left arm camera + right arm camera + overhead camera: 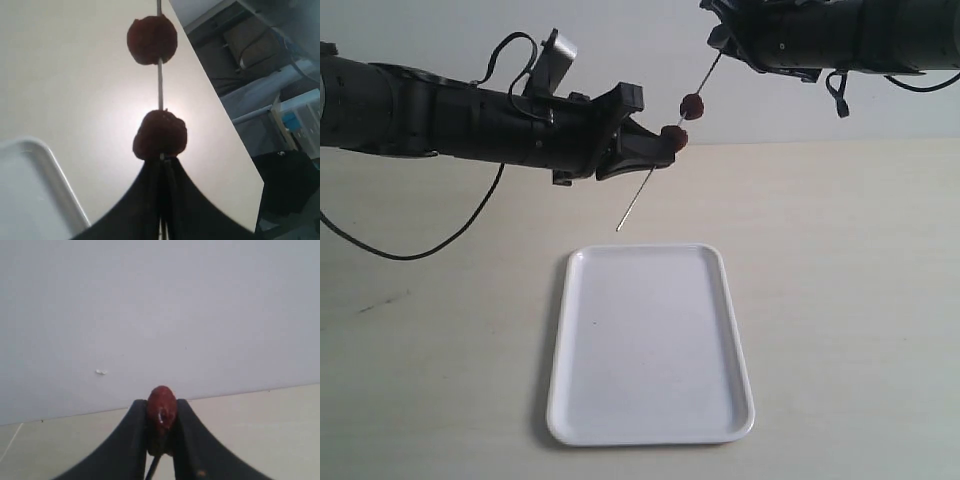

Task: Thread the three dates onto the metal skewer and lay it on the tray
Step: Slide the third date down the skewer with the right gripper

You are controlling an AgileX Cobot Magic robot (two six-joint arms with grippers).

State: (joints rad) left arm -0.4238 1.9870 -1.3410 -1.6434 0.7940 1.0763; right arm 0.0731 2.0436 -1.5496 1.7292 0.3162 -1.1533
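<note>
A pale wall [620, 40] backs a light beige table [840, 300], and everything you are handling is in the air above it.

The metal skewer [638, 196] slants from upper right down to lower left, with its free tip above the table just beyond the far rim of the tray [563, 340]. You have all three dates on it:
- **The top date** [161, 405] is clamped between the fingers of your right end effector [720, 45] at the rod's high end.
- **The middle date** [693, 105] sits free on the bare rod, touching nothing else.
- **The lowest date** [672, 137] rests against the fingertips of your left end effector [662, 148].

In the left wrist view, that end effector's fingers [145, 200] are drawn almost together. The rod runs through the slit between them, so they are clenched on the skewer just under the lowest date [160, 135]. A short stretch of bare rod [160, 85] separates it from the middle date [152, 40].

The tray is white and glossy. It lies flat on the table below the skewer, well apart from it and from both arms.
</note>
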